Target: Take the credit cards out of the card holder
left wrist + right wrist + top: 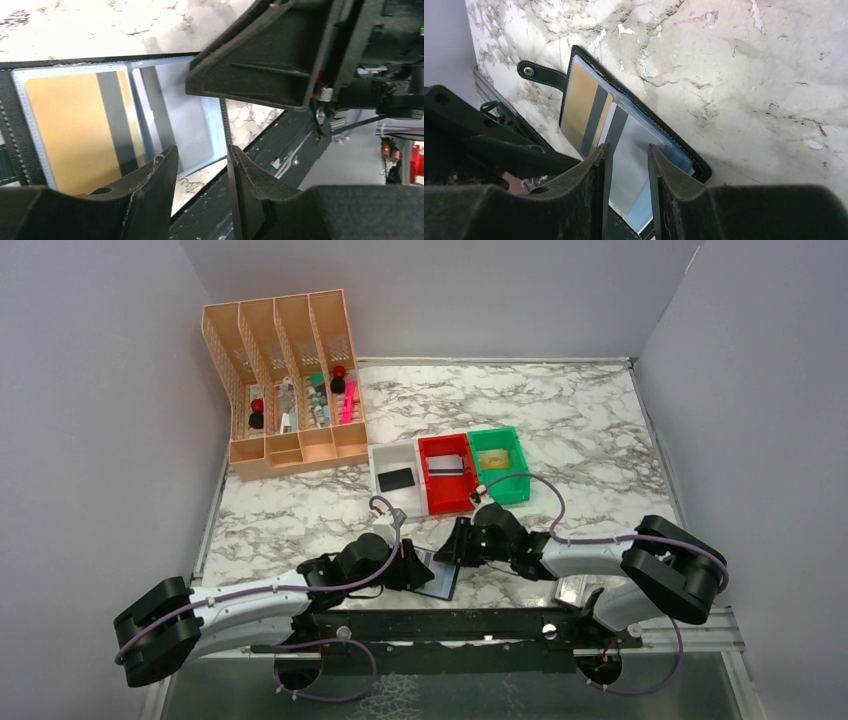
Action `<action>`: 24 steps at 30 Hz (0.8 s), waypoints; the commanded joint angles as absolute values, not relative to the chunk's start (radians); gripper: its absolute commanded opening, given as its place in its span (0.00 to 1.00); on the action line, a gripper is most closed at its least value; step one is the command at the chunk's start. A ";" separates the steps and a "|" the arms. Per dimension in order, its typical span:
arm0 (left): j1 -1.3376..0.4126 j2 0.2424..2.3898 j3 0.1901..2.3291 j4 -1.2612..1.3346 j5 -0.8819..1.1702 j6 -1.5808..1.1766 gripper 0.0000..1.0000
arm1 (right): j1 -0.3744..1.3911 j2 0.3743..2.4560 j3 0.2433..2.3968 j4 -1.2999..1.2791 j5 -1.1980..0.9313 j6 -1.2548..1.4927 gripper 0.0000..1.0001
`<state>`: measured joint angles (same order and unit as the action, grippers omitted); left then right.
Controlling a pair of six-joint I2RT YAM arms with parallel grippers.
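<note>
The left gripper [202, 149] is held with fingers narrowly apart at one edge of the open card holder [443, 580], which is laid flat between both grippers. The right gripper [628, 149], likewise parted, is set over its grey card [625, 127].

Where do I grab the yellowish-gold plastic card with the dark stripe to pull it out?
The yellowish-gold card lies flat under a clear pocket of the open black-edged card holder, so its faces are covered. Probably best: come in low and pinch the thin edge at the pocket's mouth. Which side that is isn't clear.
</note>
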<state>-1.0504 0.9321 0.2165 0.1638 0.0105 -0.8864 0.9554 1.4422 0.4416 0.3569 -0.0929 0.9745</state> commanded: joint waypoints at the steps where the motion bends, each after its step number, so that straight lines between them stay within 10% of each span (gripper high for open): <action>1: -1.065 0.900 0.210 0.202 0.031 -0.908 0.44 | 0.947 1.448 0.462 0.308 -0.081 0.951 0.38; 24: -0.997 0.985 0.250 0.013 -0.122 -0.799 0.71 | 0.948 1.419 0.406 0.376 -0.234 0.926 0.38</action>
